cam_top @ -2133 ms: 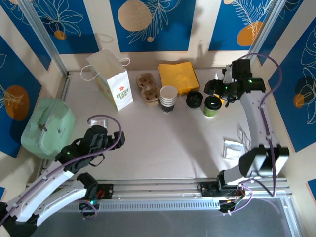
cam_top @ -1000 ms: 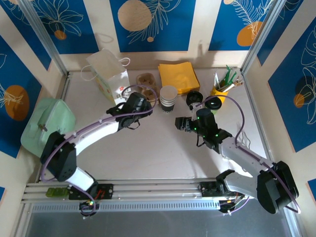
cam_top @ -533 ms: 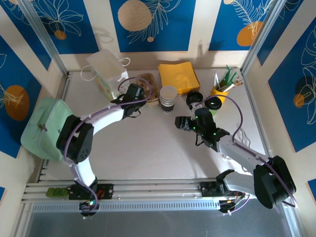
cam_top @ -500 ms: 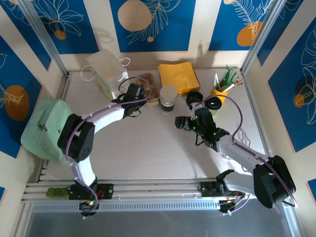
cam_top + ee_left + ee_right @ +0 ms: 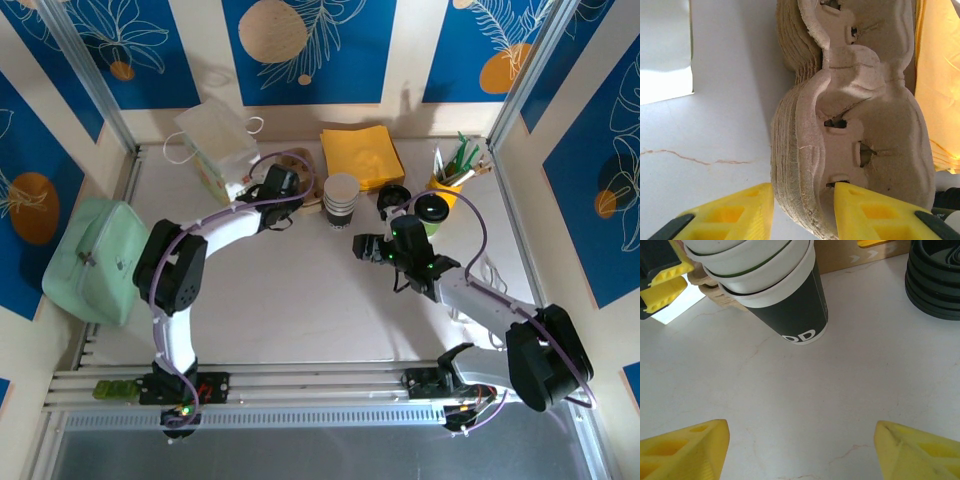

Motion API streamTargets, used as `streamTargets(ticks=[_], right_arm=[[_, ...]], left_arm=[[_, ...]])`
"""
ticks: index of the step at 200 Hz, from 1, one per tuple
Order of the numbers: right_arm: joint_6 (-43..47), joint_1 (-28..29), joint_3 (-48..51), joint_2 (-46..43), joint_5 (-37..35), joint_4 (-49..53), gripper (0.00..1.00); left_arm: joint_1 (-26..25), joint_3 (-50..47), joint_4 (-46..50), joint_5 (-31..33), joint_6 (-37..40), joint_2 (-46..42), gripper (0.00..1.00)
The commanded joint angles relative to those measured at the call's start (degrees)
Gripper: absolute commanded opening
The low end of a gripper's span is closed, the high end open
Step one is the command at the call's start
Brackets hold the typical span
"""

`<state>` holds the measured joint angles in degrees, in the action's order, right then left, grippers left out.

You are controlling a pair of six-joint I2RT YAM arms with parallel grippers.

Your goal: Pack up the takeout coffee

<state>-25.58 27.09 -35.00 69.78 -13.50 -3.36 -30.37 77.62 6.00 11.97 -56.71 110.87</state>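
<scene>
The takeout coffee (image 5: pixel 432 212), a small paper cup with a black lid, stands at the back right of the table. My right gripper (image 5: pixel 363 247) hovers open to its left, over bare tabletop, with nothing between its fingers (image 5: pixel 685 450). It faces the stack of lidless cups (image 5: pixel 785 300). My left gripper (image 5: pixel 292 188) is at the near end of a stack of brown pulp cup carriers (image 5: pixel 860 115). Its yellow fingers (image 5: pixel 735 215) are closing on the stack's rim, one outside the edge and one inside a cup well.
A pile of black lids (image 5: pixel 393 200) lies between the cup stack (image 5: pixel 340 200) and the coffee. Yellow napkins (image 5: pixel 362 155) sit behind them. A white paper bag (image 5: pixel 215 150) stands at the back left, a green pouch (image 5: pixel 90 260) lies at the left edge, and a yellow utensil cup (image 5: pixel 450 172) stands at the back right.
My left gripper moved back and right to the carrier stack and is closing its jaws onto the rim. The right arm has moved down and toward the middle of the table and stays open.
</scene>
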Motion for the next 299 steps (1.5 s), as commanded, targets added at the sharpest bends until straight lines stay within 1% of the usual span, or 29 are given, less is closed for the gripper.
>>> streamTargets(ticks=[1, 16, 42, 126, 231, 299], right_arm=[[-0.5, -0.3, -1.9, 0.1, 0.8, 0.7, 0.77], [-0.4, -0.3, -1.8, -0.1, 0.7, 0.6, 0.77], [-0.4, -0.3, -1.7, -0.2, 0.5, 0.6, 0.77], [-0.4, -0.8, -2.0, 0.1, 0.8, 1.0, 0.77], [-0.6, -1.2, -2.6, 0.9, 1.0, 1.9, 0.77], [-0.7, -1.3, -2.4, 0.5, 0.9, 1.9, 0.77]], left_arm=[[0.4, 1.5, -1.7, -0.9, 0.1, 1.3, 0.37], [0.4, 1.8, -2.2, -1.3, -0.1, 1.7, 0.36], [0.3, 1.6, -3.6, -1.8, -0.2, 1.9, 0.27], [0.4, 0.2, -6.6, -2.2, -1.8, 2.2, 0.25], [1.5, -2.0, -9.5, -2.3, -2.4, -0.6, 0.13], [1.6, -2.4, -9.5, -0.8, -1.1, -4.3, 0.09]])
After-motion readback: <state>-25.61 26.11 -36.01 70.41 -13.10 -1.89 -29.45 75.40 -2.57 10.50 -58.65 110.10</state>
